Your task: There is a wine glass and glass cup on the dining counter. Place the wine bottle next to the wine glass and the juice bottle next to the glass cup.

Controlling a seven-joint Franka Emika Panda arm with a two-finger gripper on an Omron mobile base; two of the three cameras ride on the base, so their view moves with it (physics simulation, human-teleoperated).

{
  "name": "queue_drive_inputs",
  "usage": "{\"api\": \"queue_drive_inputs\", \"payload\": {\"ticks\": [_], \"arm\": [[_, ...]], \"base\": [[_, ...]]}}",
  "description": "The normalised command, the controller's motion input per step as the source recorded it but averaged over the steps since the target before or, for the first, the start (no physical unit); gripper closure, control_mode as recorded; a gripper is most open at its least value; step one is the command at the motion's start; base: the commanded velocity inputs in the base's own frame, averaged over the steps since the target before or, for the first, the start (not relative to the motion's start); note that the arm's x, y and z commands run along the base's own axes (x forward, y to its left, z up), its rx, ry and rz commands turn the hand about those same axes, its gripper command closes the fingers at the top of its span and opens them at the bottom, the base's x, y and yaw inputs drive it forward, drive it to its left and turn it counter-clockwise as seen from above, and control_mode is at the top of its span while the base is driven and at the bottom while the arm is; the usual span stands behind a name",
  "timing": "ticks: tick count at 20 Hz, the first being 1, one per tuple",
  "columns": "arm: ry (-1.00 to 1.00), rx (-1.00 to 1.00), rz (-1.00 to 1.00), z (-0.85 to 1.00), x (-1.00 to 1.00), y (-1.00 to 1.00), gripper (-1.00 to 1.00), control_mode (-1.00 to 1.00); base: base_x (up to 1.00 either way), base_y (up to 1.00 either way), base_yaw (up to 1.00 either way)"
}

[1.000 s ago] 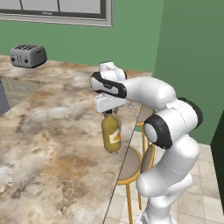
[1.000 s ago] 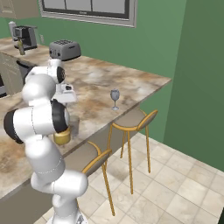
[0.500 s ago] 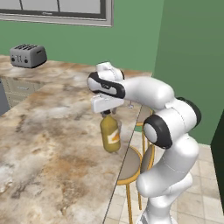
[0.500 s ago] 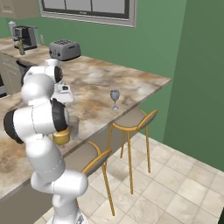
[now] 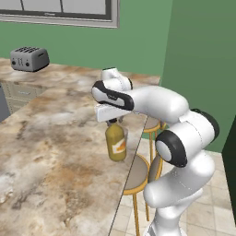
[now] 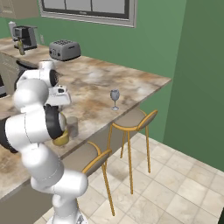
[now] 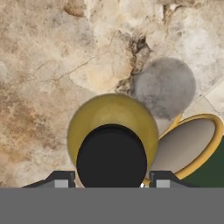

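A long beige-and-brown marbled dining counter (image 5: 50, 152) is shown with a green wall behind it, and everything is placed here relative to its straight overhanging edge. Far back from that edge, toward the wall, a grey toaster (image 5: 29, 58) is seen. Close to the edge, a squat amber juice bottle (image 5: 115, 142) with a black cap and a white-orange label is seen upright, its base at or just above the stone. The white arm's gripper (image 5: 112, 121) is closed on the bottle's capped neck from directly above, one dark finger on each side of the cap. In the hand view, the black cap and the amber shoulders are seen from above, with the round grey glass cup (image 7: 164, 87) just beside the bottle, on the side nearer the edge; whether the two touch cannot be told. In the right base view, the same tumbler is seen next to the arm, and further along the edge, well apart from it, a small stemmed wine glass (image 6: 114, 99) stands alone. Below the edge, yellow-framed stools (image 6: 131, 122) are tucked in. The juice bottle is judged to be essentially placed, with only the release left. The wine bottle's placement is judged to be outstanding, since nothing stands beside the wine glass.
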Motion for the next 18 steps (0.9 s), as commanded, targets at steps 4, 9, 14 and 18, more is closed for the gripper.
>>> {"api": "queue_drive_inputs", "payload": {"ticks": [4, 9, 14, 18], "arm": [[-0.05, 0.0, -0.09, -0.36, -0.23, 0.0, 1.0, -1.0], [-0.01, 0.01, -0.09, -0.36, -0.23, 0.0, -1.0, -1.0], [-0.01, 0.0, -0.09, -0.25, -0.15, 0.0, -1.0, -1.0], [0.0, 0.04, -0.11, -0.06, -0.08, 0.0, -1.0, -1.0]], "base": [[0.0, 0.0, 0.0], [0.0, 0.0, 0.0], [0.0, 0.0, 0.0], [0.0, 0.0, 0.0]]}}
